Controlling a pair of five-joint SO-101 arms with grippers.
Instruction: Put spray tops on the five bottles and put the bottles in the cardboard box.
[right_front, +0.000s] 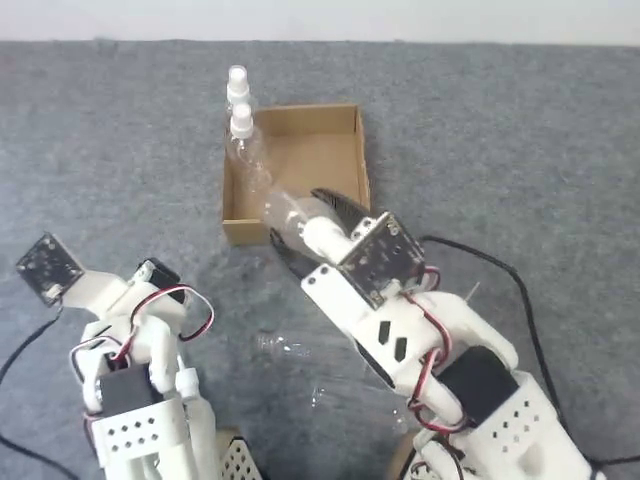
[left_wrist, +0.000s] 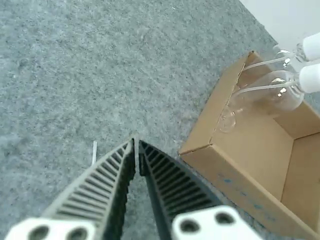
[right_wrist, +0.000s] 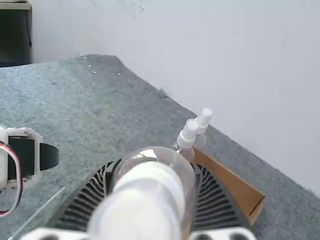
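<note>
a grey carpeted table (right_front: 520, 140) runs out to a white wall. nearest, behind the right gripper (right_front: 296, 215) and beside its arm, two uncapped clear bottles (right_front: 283, 347) lie on the carpet. the left gripper (left_wrist: 136, 144) hangs above bare carpet with its ribbed jaws pressed together on nothing; a thin straw (left_wrist: 94, 152) lies just beside its tips. the right gripper pinches a clear bottle with a white spray top (right_wrist: 155, 160) between its spread black fingers, holding it tilted over the near wall of the cardboard box (right_front: 245, 232). beyond its tips, in the box's far corner, two capped bottles (right_front: 243, 130) stand leaning together.
</note>
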